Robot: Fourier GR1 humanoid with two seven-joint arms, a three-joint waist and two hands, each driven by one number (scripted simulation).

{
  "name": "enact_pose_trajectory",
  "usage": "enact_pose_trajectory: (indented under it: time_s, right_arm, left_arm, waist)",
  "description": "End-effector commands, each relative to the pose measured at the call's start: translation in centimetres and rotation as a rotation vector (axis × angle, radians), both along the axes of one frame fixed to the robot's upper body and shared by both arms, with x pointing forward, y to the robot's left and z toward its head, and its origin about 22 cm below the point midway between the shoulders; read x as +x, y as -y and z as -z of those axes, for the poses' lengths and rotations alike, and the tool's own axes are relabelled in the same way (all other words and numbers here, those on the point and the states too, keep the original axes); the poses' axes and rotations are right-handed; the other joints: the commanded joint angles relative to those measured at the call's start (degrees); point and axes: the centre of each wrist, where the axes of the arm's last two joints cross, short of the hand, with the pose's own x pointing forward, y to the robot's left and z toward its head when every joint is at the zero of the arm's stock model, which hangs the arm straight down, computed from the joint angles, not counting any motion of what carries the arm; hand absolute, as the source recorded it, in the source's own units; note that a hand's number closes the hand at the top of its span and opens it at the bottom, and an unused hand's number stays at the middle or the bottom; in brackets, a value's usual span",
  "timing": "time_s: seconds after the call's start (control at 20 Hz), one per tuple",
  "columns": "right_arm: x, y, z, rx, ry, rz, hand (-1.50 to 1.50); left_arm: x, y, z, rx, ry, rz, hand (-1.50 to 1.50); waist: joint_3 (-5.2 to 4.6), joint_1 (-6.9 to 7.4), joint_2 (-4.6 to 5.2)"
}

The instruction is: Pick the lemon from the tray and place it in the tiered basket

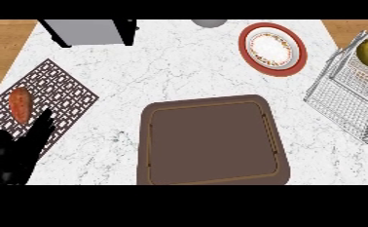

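The brown tray (212, 141) lies at the counter's front centre with nothing on it. At the right edge stands the wire tiered basket (338, 94). A yellow-green lemon (363, 51) shows in its upper part, cut off by the view's edge. My left hand (22, 149) rests at the lower left, fingers straight and pointing up, open and holding nothing. It is far from both tray and basket. My right hand does not show.
A dark patterned mat (54, 92) at the left carries an orange-red vegetable (20, 104). A red-rimmed plate (271, 48) sits at the back right. A grey box-shaped appliance (90, 30) and a grey round object (209, 23) stand along the back edge.
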Motion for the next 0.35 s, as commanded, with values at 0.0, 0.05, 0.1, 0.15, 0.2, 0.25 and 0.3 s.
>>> enact_pose_trajectory:
  time_s: [0.0, 0.05, 0.1, 0.15, 0.2, 0.25, 0.3]
  right_arm:
    - [-3.0, 1.4, -2.3, 0.062, 0.224, -0.026, -1.5]
    - [-3.3, 1.6, -1.2, 0.031, 0.239, -0.052, -1.5]
    - [-3.9, 1.7, -1.5, 0.056, 0.297, -0.058, -1.5]
    - [-4.6, 2.5, -0.3, 0.077, 0.313, -0.073, -1.5]
    - [-5.2, 2.8, 0.0, 0.073, 0.328, -0.088, -1.5]
    - [-5.3, 2.6, 0.7, 0.091, 0.317, -0.119, -1.5]
    - [-5.9, 3.0, 1.7, 0.104, 0.314, -0.147, -1.5]
  left_arm:
    - [-0.4, -1.1, -0.4, 0.009, 0.003, -0.047, 0.0]
    - [-0.3, -0.1, 0.5, -0.009, -0.01, -0.05, 0.0]
    - [-0.7, 0.3, 0.3, 0.002, -0.008, -0.041, 0.0]
    - [-1.5, -1.9, -0.1, 0.004, -0.024, -0.049, 0.0]
    - [-1.4, -1.9, 0.3, 0.003, -0.014, -0.062, 0.0]
    - [-1.5, -0.7, 0.6, -0.002, -0.014, -0.054, 0.0]
    - [-1.1, -0.5, 0.4, -0.024, 0.006, -0.057, 0.0]
  waist:
    - [-0.02, -1.73, -0.62]
    - [-0.02, -2.32, -0.52]
    - [0.03, -2.15, -0.7]
    - [0.07, -2.88, -0.97]
    - [0.01, -3.53, -0.89]
    - [0.0, -3.15, -0.89]
    - [0.03, -3.81, -1.02]
